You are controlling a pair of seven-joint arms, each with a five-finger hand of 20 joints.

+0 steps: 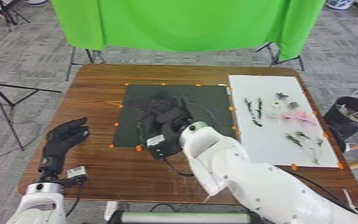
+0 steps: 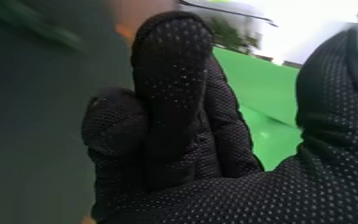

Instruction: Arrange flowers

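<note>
In the head view my right hand (image 1: 162,114) is over the dark mat (image 1: 131,100), where it hides part of the mat. The right wrist view shows my right hand (image 2: 171,115) partly open, with bent fingers, the thumb apart from them and nothing seen between. A blurred green sprig (image 2: 38,25) lies on the mat beside the fingers. Dark green sprigs (image 1: 259,107), pink flowers (image 1: 298,116) and small leafy stems (image 1: 295,139) lie spread on the white sheet (image 1: 251,145). My left hand (image 1: 66,136) hovers open at the table's left side.
Orange markers (image 1: 140,148) line the mat and sheet on the brown table (image 1: 113,175). A black bin (image 1: 350,116) stands beyond the right edge. Green cloth (image 1: 184,22) hangs behind the far edge. Dark cables run beside my right arm.
</note>
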